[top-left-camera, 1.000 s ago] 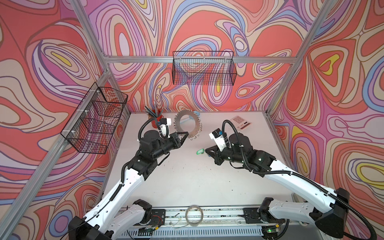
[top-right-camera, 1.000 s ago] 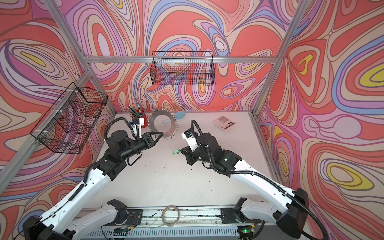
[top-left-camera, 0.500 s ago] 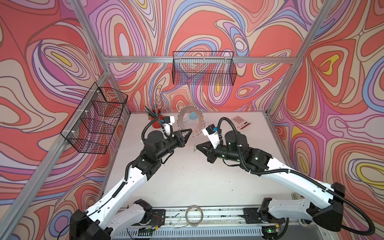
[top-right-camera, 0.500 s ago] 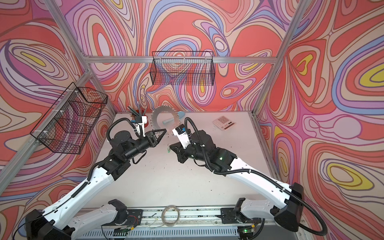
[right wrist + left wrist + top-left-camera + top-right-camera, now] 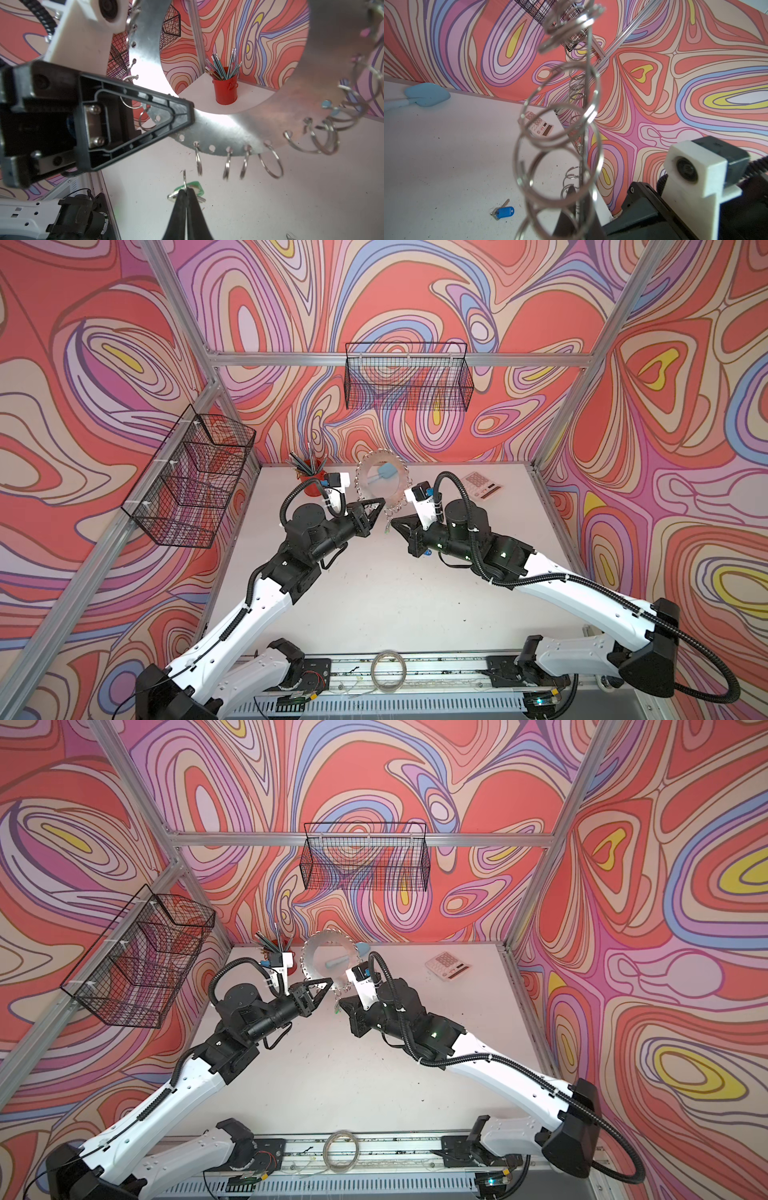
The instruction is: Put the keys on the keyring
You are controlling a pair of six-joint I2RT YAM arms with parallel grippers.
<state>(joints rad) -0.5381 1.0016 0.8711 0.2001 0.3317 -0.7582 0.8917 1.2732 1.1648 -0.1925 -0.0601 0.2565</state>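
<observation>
Above, a long wire basket (image 5: pixel 407 381) and a tiered wire basket (image 5: pixel 191 477) hang on the walls. The left fingers (image 5: pixel 185 116) clamp the keyring (image 5: pixel 239 126) upright over the counter (image 5: pixel 395 593). A red pot (image 5: pixel 226 89) in the back corner holds pens (image 5: pixel 220 66). The right fingers (image 5: pixel 178 207), pressed together, pinch the green-tagged key (image 5: pixel 193 186) near the keyring's small rings. The blue-tagged key (image 5: pixel 504 211) lies on the counter.

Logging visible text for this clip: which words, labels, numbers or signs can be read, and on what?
No text is legible.
White pocket calculator with pink keys: key markings too small and blurred to read.
Blue oblong plastic key tag: no writing shows.
</observation>
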